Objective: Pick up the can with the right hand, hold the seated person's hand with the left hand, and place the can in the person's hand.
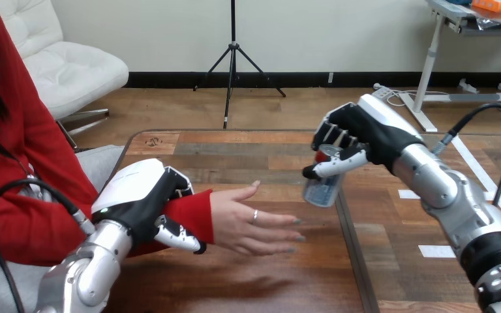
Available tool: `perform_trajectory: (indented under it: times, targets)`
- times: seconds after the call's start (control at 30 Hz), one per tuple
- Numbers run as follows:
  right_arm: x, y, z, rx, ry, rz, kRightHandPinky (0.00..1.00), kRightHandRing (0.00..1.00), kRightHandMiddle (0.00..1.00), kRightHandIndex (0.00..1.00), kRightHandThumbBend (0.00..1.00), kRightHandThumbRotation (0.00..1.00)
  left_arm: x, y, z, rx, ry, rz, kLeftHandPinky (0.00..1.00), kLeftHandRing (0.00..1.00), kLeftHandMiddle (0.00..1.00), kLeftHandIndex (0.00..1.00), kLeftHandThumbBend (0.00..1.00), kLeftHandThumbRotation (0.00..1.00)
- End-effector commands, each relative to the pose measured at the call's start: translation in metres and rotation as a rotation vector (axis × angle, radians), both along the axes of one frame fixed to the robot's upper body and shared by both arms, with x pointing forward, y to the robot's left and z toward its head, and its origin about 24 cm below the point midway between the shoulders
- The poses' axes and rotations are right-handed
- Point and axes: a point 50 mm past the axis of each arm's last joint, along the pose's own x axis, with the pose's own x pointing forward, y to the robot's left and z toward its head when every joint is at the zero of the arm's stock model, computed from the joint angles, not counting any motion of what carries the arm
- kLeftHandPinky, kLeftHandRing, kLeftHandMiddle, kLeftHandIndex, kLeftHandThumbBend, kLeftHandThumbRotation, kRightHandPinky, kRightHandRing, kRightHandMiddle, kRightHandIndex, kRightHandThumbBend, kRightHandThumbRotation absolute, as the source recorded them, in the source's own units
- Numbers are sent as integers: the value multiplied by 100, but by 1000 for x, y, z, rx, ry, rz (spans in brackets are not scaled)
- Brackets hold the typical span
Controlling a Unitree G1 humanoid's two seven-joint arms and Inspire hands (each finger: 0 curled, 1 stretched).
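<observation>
My right hand (352,140) is raised above the table's middle, its fingers and thumb curled round a silvery can (323,184) that hangs tilted below the palm. The person's hand (251,222) reaches in from the left, flat, fingers pointing right, just left of and below the can. My left hand (147,205) sits on the person's wrist at the red sleeve, its thumb and fingers curled round it.
The wooden table (235,153) runs across the view, with a dark seam (352,261) down its right part and white tape marks (436,250) at the right. The person sits at the left side.
</observation>
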Motion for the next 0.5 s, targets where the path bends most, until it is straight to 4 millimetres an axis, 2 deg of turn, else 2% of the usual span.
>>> perform_trajectory:
  times: [0.0,0.47]
  targets:
    - [24,58,114,53,-366,169,32,36,41,46,67,0,34,-59,109,-161,-430,-185,23,29,36,37,74,0]
    - [22,77,111,83,-370,221,31,36,41,46,67,0,36,-64,115,-187,-451,-195,22,29,36,37,73,0]
